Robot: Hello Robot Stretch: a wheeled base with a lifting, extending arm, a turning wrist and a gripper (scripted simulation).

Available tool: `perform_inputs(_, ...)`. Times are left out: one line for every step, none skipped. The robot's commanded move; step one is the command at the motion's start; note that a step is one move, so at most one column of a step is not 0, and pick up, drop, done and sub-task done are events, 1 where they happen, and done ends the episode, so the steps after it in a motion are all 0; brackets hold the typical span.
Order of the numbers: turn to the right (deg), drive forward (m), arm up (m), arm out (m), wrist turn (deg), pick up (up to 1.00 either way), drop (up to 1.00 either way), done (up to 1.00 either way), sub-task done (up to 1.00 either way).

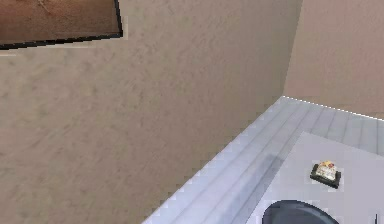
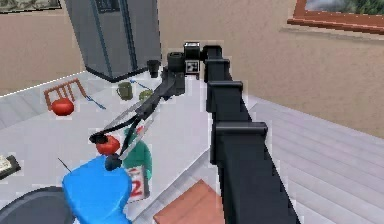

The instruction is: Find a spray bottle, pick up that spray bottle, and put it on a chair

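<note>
Near the tool (image 2: 108,140), a blue bottle (image 2: 98,195) and a green bottle (image 2: 138,158) crowd the bench (image 2: 40,135); bare surface lies left, toward a red round thing (image 2: 65,105).

A tan wall (image 1: 180,110) spans the middle, with the lower corner of a dark framed picture (image 1: 55,22) at eleven o'clock. A pale smooth tabletop (image 1: 230,175) lies at five o'clock. On it, a small yellowish-and-dark block (image 1: 325,172) sits at four o'clock, near a dark round rim (image 1: 295,212) at the bottom edge.

Matt, faintly grainy beige wall (image 1: 180,110); dull grey metal-look fridge (image 2: 115,35); matt black arm (image 2: 240,140); smooth white tabletop (image 2: 40,125).
</note>
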Motion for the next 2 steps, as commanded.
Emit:
perform_inputs(0.0,0.0,0.0,-0.34,0.0,0.0,0.0,0.0,0.0)
perform_inputs(45.0,0.0,0.0,0.0,0.0,0.0,0.0,0.0,0.0)
